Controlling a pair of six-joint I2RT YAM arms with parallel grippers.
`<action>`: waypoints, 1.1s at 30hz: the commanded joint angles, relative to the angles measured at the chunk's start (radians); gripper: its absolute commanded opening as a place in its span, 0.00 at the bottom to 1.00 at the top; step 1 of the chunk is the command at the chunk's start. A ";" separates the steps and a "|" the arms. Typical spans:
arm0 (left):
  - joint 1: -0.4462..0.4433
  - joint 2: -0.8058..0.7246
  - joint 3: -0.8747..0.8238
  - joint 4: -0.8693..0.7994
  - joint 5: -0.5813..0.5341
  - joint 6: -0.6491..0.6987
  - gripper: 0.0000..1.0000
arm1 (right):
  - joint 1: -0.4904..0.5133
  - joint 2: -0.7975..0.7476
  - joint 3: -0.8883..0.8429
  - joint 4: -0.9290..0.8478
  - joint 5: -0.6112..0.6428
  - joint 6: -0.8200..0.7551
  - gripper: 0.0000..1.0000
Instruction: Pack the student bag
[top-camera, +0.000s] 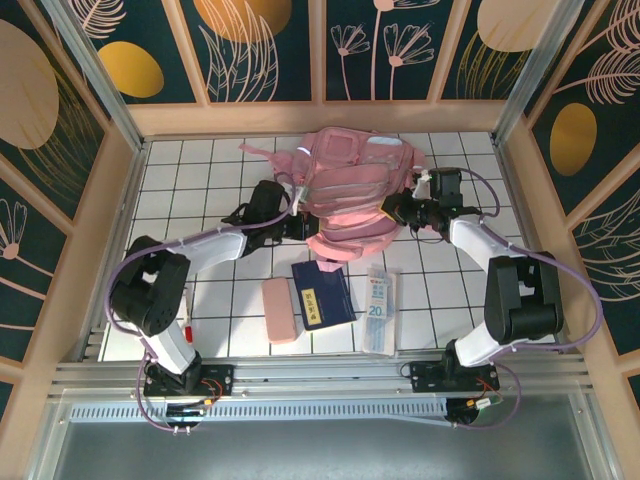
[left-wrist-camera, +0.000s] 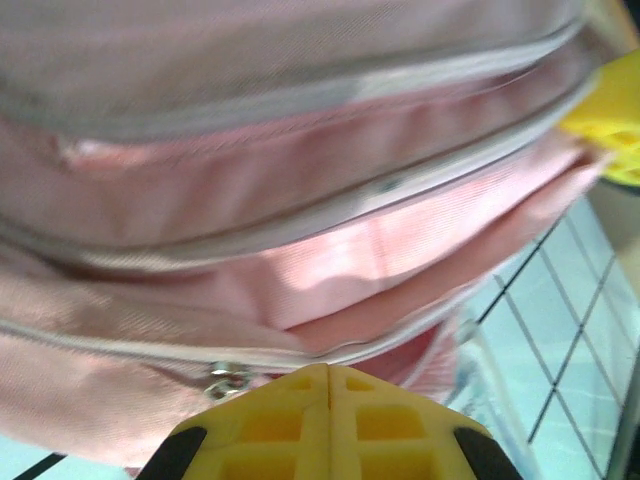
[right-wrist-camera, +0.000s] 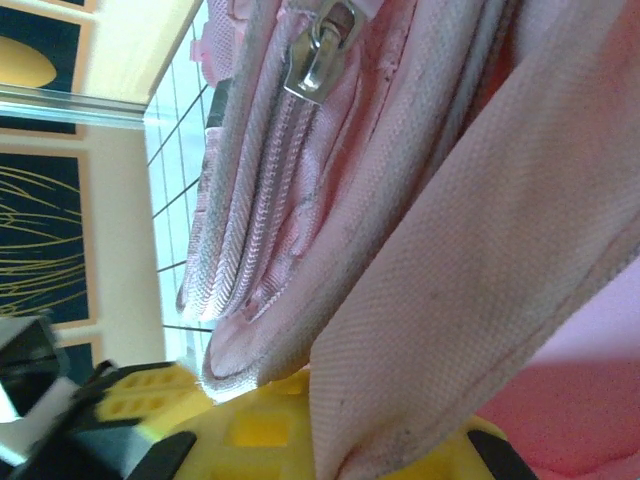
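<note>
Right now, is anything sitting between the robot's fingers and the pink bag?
Nothing visible. The left fingers are shut right against the bag, and the right fingers pinch its fabric. The case, book and packet lie nearer the arms' bases, out of the way.

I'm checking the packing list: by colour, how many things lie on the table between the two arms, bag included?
Pink: 2, the student bag and a pencil case
Dark blue: 1, a book
Clear: 1, a packet
Total: 4
</note>
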 joint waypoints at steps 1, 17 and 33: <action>0.010 -0.055 -0.031 0.052 0.020 0.019 0.00 | -0.010 0.017 0.042 -0.038 0.036 -0.094 0.00; 0.078 0.051 -0.090 0.063 0.210 -0.052 0.49 | -0.014 0.075 0.076 -0.011 -0.040 -0.040 0.28; 0.022 0.204 0.028 0.103 0.232 -0.102 0.37 | 0.187 -0.038 -0.217 0.467 0.135 0.632 0.58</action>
